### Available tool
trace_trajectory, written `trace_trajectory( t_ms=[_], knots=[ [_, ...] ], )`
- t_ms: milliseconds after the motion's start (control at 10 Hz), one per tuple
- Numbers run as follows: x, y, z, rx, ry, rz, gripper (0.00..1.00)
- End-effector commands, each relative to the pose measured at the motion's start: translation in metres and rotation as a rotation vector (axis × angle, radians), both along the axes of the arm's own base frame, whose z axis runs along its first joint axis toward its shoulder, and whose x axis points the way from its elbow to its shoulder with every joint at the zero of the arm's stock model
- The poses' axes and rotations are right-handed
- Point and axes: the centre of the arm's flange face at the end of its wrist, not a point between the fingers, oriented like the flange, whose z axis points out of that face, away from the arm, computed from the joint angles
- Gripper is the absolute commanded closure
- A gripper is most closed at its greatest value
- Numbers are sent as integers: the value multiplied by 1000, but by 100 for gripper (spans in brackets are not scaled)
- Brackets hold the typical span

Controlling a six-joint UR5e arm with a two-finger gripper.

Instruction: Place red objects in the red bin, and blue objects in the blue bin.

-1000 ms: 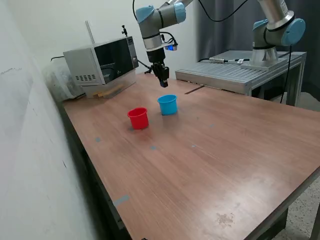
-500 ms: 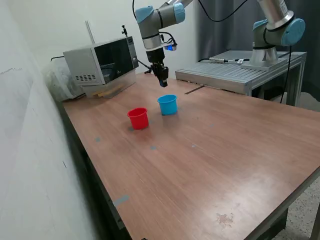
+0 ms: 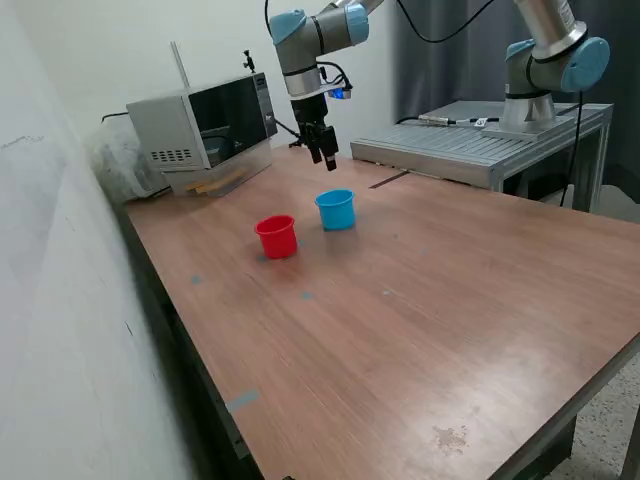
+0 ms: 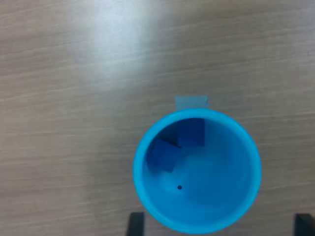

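We see two small dark blue cubes (image 4: 170,150) lying inside the round, tapered light blue plastic cup (image 4: 236,196), which stands upright on the wooden surface (image 3: 420,330) just beside the matching red plastic cup (image 3: 277,237). The fingers (image 3: 322,152) hang spread and empty above the blue cup. We judge the cubes light, rigid and easy to pinch across opposite flat faces; the thin cups look light and likely to tip. No red cubes show.

Exterior view overlooks table obliquely — wrist view peers straight down, sharing blue bin (image 3: 336,209) (image 4: 197,169).
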Motion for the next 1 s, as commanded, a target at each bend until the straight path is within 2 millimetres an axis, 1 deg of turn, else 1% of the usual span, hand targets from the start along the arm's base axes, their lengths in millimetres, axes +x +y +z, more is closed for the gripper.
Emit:
trace_trajectory(
  t_ms=[0,100,200,300,400,500,600,700,800,900],
  knots=[
    [0,1,1,1,-1,-3,0],
    [2,-1,10,5,8,-5,0],
    [6,-12,40,14,47,0,0],
    [19,-24,86,17,68,12,0],
    [39,-78,132,13,65,86,0],
    [67,-110,179,14,74,130,0],
    [92,-129,213,12,80,148,0],
    [122,-153,239,6,56,152,0],
    [144,-170,250,-3,22,162,0],
    [165,-184,267,0,41,186,0]
  ],
)
